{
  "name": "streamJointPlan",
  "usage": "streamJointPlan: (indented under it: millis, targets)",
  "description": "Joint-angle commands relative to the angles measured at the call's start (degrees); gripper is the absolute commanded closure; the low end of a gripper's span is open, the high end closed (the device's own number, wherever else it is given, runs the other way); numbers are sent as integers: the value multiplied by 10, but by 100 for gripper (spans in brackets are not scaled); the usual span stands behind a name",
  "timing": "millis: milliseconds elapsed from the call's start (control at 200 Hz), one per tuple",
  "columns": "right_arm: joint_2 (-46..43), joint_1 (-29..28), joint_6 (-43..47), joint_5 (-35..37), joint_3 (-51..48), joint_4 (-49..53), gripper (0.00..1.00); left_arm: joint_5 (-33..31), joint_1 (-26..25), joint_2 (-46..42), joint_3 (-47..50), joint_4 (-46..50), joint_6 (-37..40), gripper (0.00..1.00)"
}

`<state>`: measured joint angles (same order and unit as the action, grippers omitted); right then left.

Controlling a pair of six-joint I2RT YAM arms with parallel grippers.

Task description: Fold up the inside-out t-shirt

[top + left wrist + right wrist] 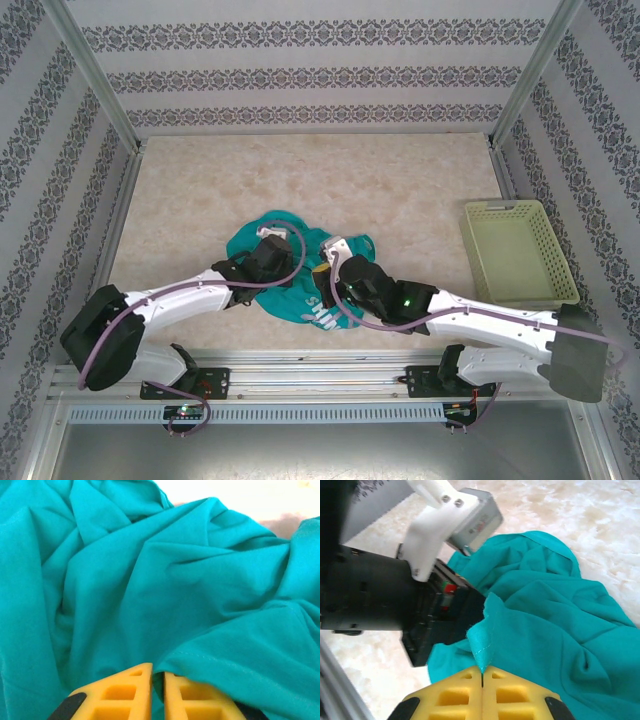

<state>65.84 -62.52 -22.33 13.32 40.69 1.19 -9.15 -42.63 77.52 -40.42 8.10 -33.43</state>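
The inside-out t-shirt (297, 300) is a teal cloth lying crumpled in a heap at the middle of the table, near the front edge. Both grippers are held above it, close together. My left gripper (272, 250) is above the heap's left part. In its wrist view the yellow fingers (130, 690) of the left gripper (158, 672) stand nearly together, with a stitched fold of the t-shirt (175, 580) between them. My right gripper (335, 262) is above the heap's right part. Seen from its wrist, the right gripper (482, 672) is shut on a raised hem corner of the t-shirt (550, 630).
A pale yellow-green basket (505, 208) stands at the table's right side, apart from the shirt. The left arm's black wrist (380, 600) is close to the left of the right gripper. Patterned walls and metal posts enclose the table.
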Motion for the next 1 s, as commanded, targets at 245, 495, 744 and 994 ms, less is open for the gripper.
streamJointPlan:
  millis: [245,495,744,994]
  targets:
    - [60,-14,24,51,19,2,100,39,8,-122,109,-46,-20,93]
    - [40,-24,35,-17,-9,-47,100,105,77,-133,184,-102,-57,93]
    - [68,-54,53,-53,4,-40,86,103,108,-154,192,-71,-57,82]
    - [29,-47,34,16,-12,-18,54,41,144,-197,175,44,-75,58]
